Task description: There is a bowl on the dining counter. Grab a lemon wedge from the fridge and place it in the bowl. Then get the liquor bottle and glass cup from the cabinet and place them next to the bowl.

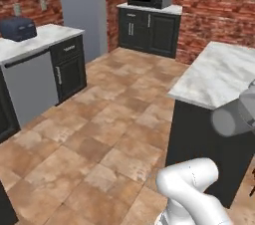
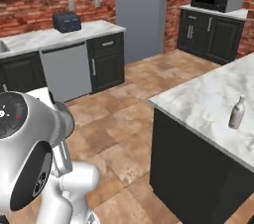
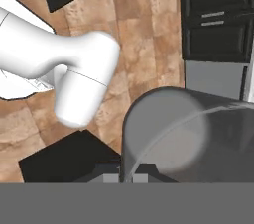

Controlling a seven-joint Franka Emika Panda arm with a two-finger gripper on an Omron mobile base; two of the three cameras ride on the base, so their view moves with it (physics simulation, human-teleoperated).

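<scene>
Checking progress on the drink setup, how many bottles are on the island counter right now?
1. A bottle stands upright on the marble island counter, near its right end. Others may be hidden out of frame.

A marble-topped island counter (image 2: 208,99) on a dark base fills the right half of the right base view, and a bottle (image 2: 237,112) stands upright on it near the right edge of the frame. Along the brick wall at upper left runs a second marble counter (image 2: 44,37) with a dark blue toaster (image 2: 66,21) on it. Brown tiled floor (image 2: 124,104) spreads between them.
</scene>
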